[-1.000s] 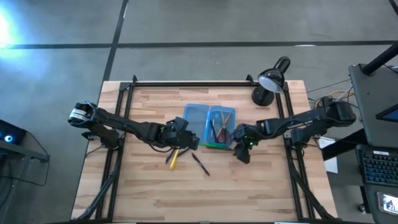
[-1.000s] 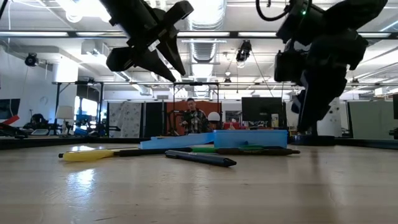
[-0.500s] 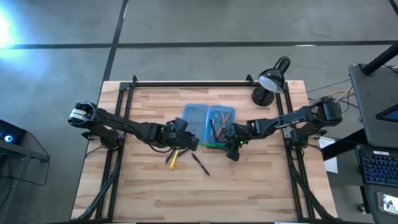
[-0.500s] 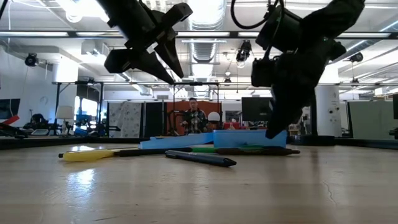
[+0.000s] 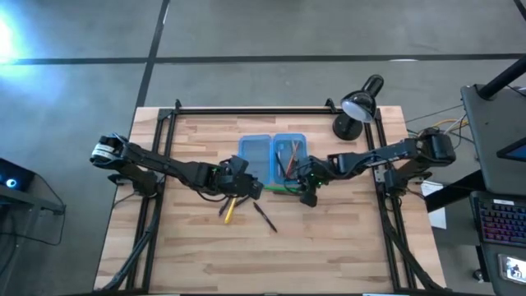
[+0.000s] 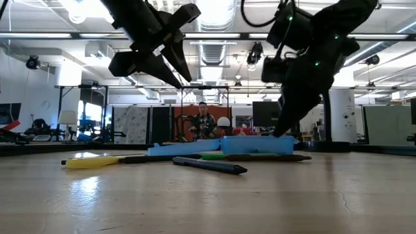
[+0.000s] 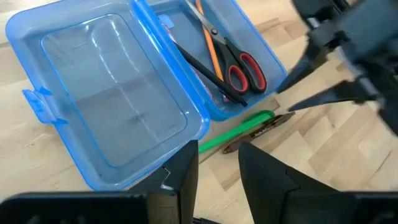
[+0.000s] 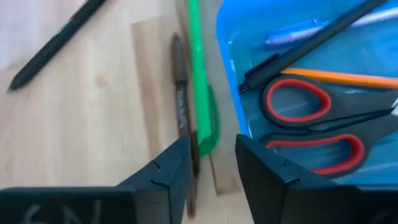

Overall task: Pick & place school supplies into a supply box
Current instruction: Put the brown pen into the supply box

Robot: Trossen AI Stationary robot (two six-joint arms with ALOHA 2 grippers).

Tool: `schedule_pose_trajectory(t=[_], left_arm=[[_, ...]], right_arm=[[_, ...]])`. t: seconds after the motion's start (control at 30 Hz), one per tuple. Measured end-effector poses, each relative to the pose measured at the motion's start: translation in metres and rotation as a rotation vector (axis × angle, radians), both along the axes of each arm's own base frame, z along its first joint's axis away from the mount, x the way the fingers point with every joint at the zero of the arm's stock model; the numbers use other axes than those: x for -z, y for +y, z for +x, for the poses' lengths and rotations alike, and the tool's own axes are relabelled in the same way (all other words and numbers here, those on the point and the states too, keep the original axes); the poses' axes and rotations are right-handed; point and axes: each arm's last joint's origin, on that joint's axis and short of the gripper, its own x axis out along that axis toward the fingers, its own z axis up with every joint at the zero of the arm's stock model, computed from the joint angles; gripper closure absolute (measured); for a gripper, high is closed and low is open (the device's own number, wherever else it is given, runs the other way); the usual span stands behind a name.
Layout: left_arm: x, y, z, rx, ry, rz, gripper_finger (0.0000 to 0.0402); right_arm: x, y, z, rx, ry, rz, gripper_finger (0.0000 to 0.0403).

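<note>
The supply box [image 5: 274, 156] lay open near the middle of the wooden table [image 5: 205, 247], its two blue halves side by side. The half nearer the right arm already held the red-handled scissors [image 7: 233, 62], an orange pencil [image 8: 345, 77] and what looked like a blue pen, though that one was hard to make out.

The right gripper [image 5: 306, 187] hung low at the box's near corner, its fingers spread a little and holding nothing, right over the green pen [image 8: 200, 87] and the brown pen [image 8: 182, 106], which lay side by side just against the box wall. This looked like the approach to another pick. The next move would call for dropping onto one pen alone and closing without dragging its neighbour or pushing the box.

The left gripper [image 5: 246, 187] hovered just beside the empty half, fingers slightly parted and empty. A yellow pen [image 5: 230, 210] and a black pen [image 5: 265, 217] waited on the table in front of the box. A black desk lamp [image 5: 355, 111] stood at the far right corner, well clear of the work.
</note>
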Motion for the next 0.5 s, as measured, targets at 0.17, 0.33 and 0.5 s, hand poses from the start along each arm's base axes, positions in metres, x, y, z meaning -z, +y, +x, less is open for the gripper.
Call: schedule_pose_trajectory(t=[0.17, 0.33, 0.5], left_arm=[[0.0, 0.0, 0.0, -0.002, 0.0, 0.007, 0.0303], [0.0, 0.0, 0.0, -0.003, 0.0, 0.007, 0.0303], [0.0, 0.001, 0.0, -0.005, -0.001, 0.007, 0.0303]], right_arm=[[-0.008, 0.006, -0.02, -0.11, 0.023, -0.056, 0.0254], [0.006, 0.01, -0.032, -0.147, 0.064, -0.07, 0.0236], [0.018, 0.016, -0.026, -0.158, 0.066, -0.064, 0.0222]])
